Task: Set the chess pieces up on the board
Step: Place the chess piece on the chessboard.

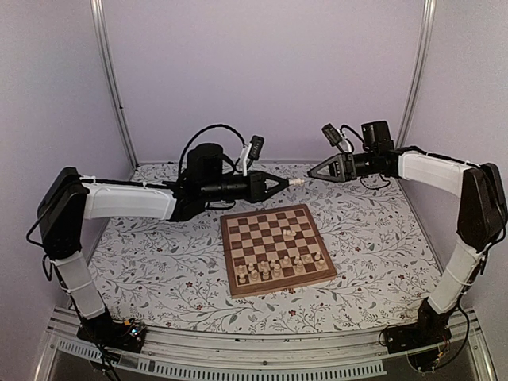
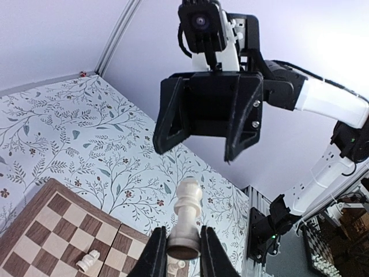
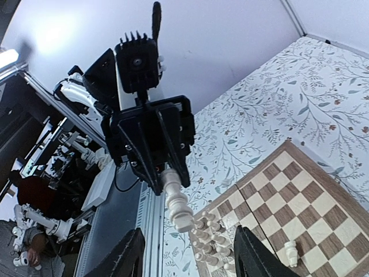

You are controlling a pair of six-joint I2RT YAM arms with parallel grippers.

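Left end effector (image 1: pixel 279 185) clamps chess piece (image 2: pixel 188 213) by base, axis horizontal, head pointing right.

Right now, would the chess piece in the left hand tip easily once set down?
Probably: the chess piece looks tall over a narrow base. It seems rigid turned wood, so the left hand pinching its base shouldn't bend it.

The board (image 1: pixel 276 248) is smooth, satin-finished wood in dark and pale checks. The chess piece (image 2: pixel 185 222) at lower centre is pale turned wood, softly glossy. Matt floral-printed cloth (image 1: pixel 159 262) lies beneath the board. Left tool (image 1: pixel 282 183) and right tool (image 1: pixel 312 169): matt black plastic.
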